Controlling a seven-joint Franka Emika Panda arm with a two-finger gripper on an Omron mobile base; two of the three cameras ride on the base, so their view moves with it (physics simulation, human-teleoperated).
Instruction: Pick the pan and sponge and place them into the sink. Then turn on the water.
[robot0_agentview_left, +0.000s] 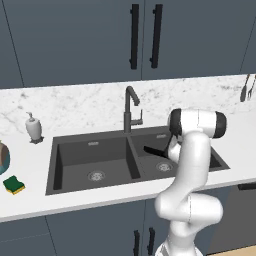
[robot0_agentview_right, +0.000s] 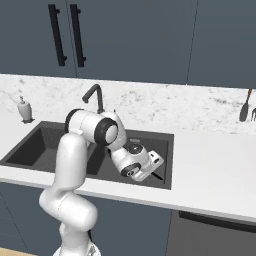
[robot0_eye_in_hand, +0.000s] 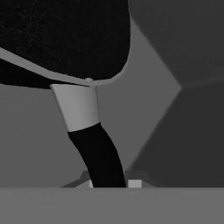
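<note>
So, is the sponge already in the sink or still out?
Out. The sponge lies on the counter, left of the sink.

it was a kitchen: a double-basin sink (robot0_agentview_left: 75, 160) at six o'clock in a marble counter (robot0_agentview_left: 200, 95), cabinets (robot0_agentview_left: 75, 40) at twelve.

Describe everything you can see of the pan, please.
The pan is black and round with a low rim and a matte, slightly rough surface. A grey neck joins it to a curved black handle. It lies inside the right basin of the sink, its handle between the gripper tips. Whether they grip it is unclear.
</note>
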